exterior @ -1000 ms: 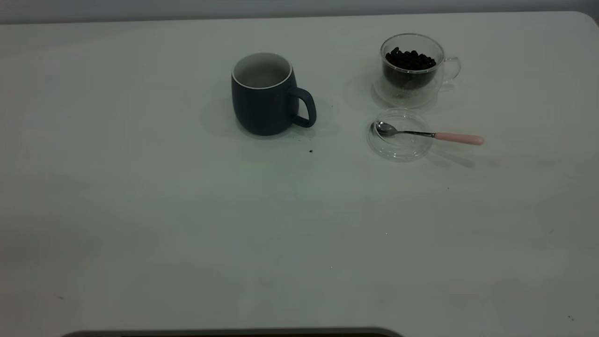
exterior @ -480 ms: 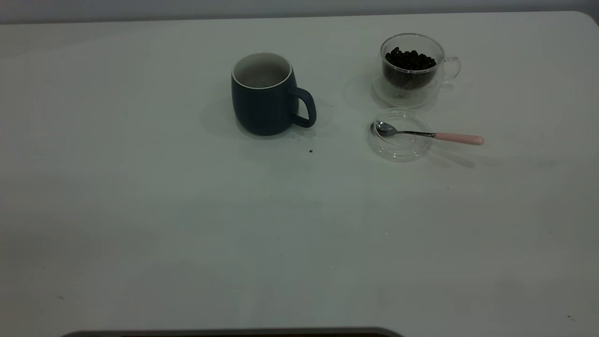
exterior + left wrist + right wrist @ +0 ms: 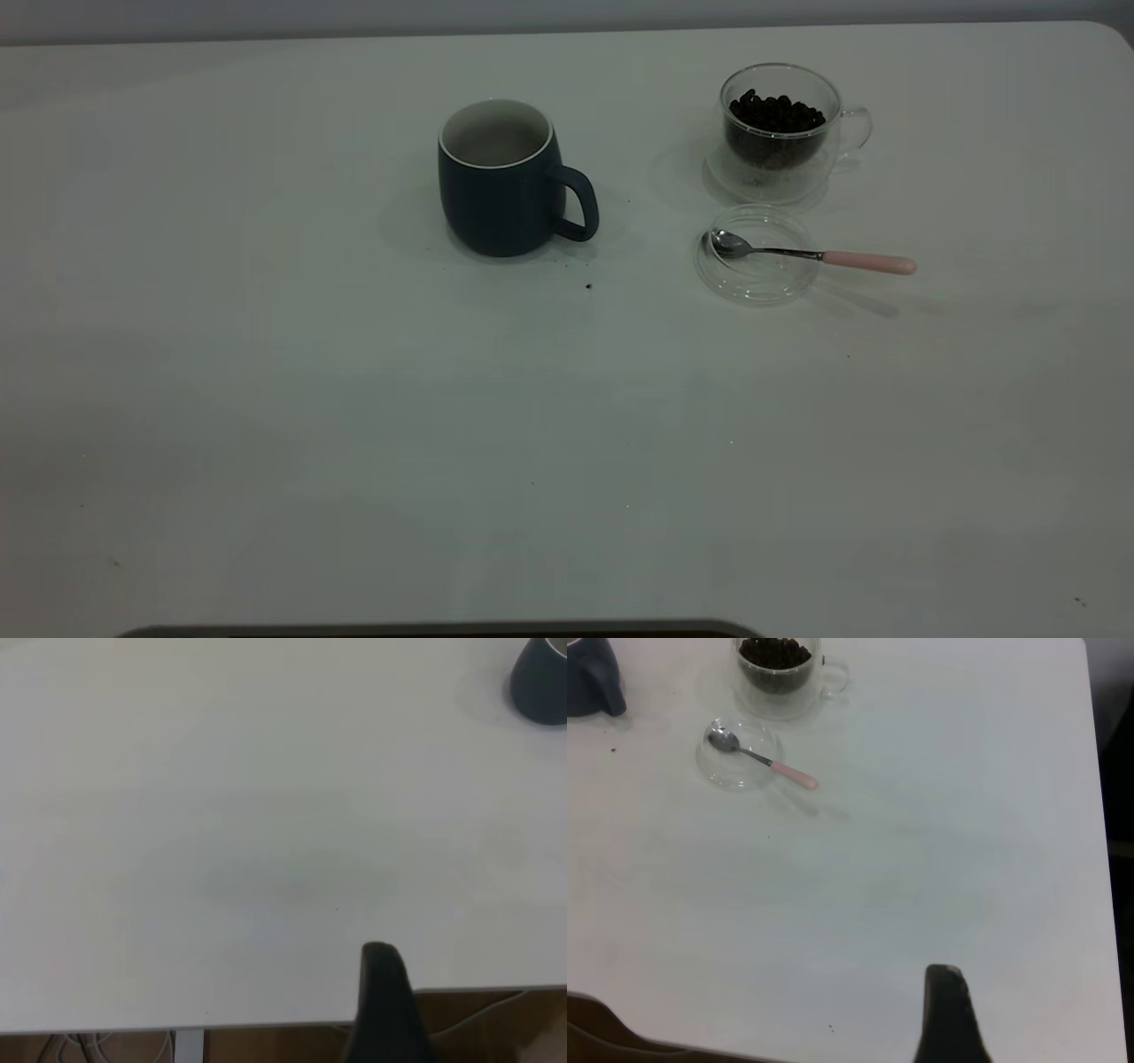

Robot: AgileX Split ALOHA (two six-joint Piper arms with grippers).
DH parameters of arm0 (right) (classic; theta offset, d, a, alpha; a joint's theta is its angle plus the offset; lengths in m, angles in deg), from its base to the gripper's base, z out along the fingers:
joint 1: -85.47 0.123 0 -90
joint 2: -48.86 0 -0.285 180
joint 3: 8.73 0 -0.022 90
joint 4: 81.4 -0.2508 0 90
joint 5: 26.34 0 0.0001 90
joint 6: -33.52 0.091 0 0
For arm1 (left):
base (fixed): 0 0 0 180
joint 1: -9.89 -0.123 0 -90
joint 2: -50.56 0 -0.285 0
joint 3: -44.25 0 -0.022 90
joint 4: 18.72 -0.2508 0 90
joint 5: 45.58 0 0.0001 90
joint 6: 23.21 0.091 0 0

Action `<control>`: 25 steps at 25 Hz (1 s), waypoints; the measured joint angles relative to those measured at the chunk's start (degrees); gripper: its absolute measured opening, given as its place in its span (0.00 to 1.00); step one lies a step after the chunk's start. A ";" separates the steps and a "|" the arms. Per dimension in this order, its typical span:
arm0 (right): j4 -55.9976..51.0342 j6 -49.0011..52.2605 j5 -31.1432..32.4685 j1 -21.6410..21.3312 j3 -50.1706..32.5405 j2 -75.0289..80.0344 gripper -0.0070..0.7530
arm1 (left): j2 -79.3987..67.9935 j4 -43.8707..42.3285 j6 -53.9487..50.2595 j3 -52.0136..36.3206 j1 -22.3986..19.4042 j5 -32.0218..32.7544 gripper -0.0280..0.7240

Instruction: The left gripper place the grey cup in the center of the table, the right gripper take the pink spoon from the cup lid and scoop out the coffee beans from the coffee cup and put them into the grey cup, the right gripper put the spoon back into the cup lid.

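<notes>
From my remote station, each wrist view shows only 1 dark pincer tip, the left pincer (image 3: 383,992) and the right pincer (image 3: 950,1010), both over the worktop's (image 3: 354,425) near edge, touching nothing; I cannot tell their spread. The grey cup (image 3: 500,182) stands upright near the worktop's back edge, its inside pale, contents unclear. The coffee cup (image 3: 780,133) holds coffee beans (image 3: 777,113). The pink spoon (image 3: 811,255) rests with its bowl in the cup lid (image 3: 757,279), its handle overhanging the rim.
</notes>
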 joint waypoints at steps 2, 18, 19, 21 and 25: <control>0.00 0.33 0.00 0.00 0.00 0.00 0.72 | 0.00 0.00 0.00 0.00 0.00 0.00 0.79; 0.39 6.09 0.00 0.00 0.00 0.00 0.72 | 0.00 0.00 0.00 0.00 0.00 0.00 0.79; 0.47 6.09 0.00 0.00 0.00 0.00 0.72 | 0.00 0.00 0.00 0.00 0.00 0.00 0.79; 0.53 6.09 0.00 0.00 0.00 0.00 0.72 | 0.00 0.00 0.00 0.00 0.00 0.00 0.79; 0.53 6.09 0.00 0.00 0.00 0.00 0.72 | 0.00 0.00 0.00 0.00 0.00 0.00 0.79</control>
